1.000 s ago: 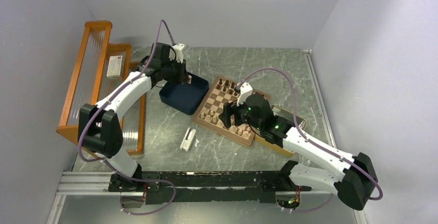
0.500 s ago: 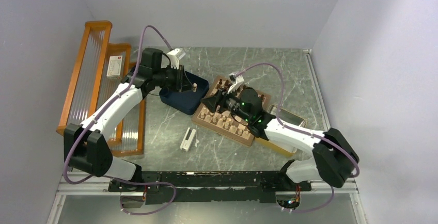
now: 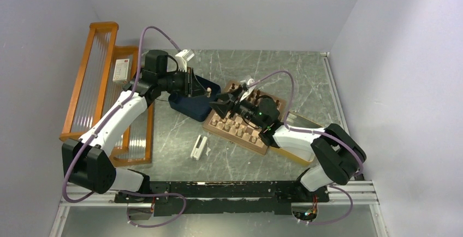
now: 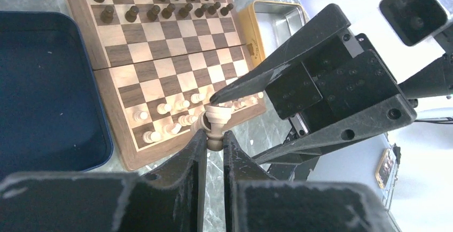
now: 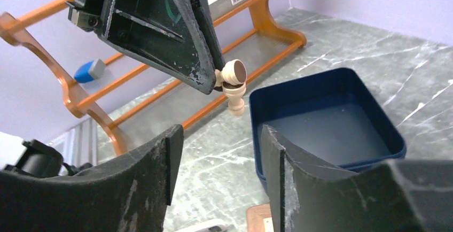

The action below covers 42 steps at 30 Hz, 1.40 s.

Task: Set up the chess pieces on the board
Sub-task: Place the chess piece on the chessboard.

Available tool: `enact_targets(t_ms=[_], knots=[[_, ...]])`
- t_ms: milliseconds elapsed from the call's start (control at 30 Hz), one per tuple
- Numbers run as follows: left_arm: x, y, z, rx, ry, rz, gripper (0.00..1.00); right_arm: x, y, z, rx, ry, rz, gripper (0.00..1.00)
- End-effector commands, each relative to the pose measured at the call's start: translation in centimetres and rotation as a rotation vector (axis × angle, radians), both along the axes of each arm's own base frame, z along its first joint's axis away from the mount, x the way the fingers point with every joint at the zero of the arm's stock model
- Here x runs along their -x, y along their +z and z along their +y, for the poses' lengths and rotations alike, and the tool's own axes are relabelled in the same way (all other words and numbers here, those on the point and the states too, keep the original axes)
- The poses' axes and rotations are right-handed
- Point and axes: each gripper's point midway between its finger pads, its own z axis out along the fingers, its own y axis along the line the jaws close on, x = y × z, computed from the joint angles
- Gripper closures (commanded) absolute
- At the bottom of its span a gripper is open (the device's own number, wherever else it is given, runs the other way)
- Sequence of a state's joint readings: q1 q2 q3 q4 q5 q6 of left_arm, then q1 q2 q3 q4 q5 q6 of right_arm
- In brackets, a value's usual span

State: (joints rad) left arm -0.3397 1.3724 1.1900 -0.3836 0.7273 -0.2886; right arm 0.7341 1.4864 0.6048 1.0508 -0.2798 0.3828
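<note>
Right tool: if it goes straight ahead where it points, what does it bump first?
Probably the pale chess piece that the left tool holds pinched. It sits straight ahead of the open right tool, though the depth is hard to judge.

The tray (image 3: 192,109) lies left of the board (image 3: 236,139), seemingly touching; rack (image 3: 93,78) farther left.

Board (image 4: 160,50) light/dark brown checks; tray (image 4: 43,82) left of it navy; raised piece (image 4: 216,124) pale tan; rack (image 3: 104,27) orange; table (image 3: 174,133) grey-marbled.
</note>
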Motion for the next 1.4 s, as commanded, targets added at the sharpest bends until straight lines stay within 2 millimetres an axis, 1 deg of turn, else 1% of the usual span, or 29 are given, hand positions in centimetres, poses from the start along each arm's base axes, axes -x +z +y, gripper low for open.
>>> enact_targets(t_ms=[0,67,167,300,467,633,833,967,1267,1333,1367], knots=[[0.6,0.5,-0.1,0.024,-0.030,-0.001,0.95,-0.3,1.8,-0.5,0.060,-0.021,-0.226,0.38],[0.9,0.5,-0.2,0.034,-0.040,0.007,0.95,-0.7,1.4,-0.7,0.109,-0.041,-0.248,0.34],[1.3,0.9,-0.5,0.068,-0.054,0.012,0.95,-1.0,1.0,-0.5,0.156,-0.037,-0.270,0.34],[1.8,1.4,-0.6,0.094,-0.062,0.006,0.95,-0.9,0.9,0.0,0.152,-0.011,-0.279,0.38],[2.3,1.1,-0.6,0.101,-0.069,0.020,0.95,-1.0,0.8,0.6,0.138,0.009,-0.276,0.44],[2.4,1.1,-0.8,0.122,-0.073,0.028,0.95,-1.1,0.6,0.9,0.125,0.016,-0.274,0.46],[2.4,0.7,-0.9,0.125,-0.074,0.039,0.95,-0.9,0.4,1.2,0.091,0.030,-0.275,0.49],[2.4,0.7,-0.9,0.129,-0.073,0.040,0.95,-0.8,0.5,1.3,0.072,0.034,-0.278,0.52],[2.4,0.5,-0.8,0.120,-0.071,0.037,0.95,-0.6,0.5,1.0,0.061,0.026,-0.286,0.55],[2.4,0.4,-0.8,0.119,-0.073,0.040,0.95,-0.6,0.4,1.0,0.060,0.030,-0.285,0.59],[2.4,0.4,-0.8,0.119,-0.072,0.041,0.95,-0.6,0.4,1.1,0.061,0.034,-0.284,0.63]])
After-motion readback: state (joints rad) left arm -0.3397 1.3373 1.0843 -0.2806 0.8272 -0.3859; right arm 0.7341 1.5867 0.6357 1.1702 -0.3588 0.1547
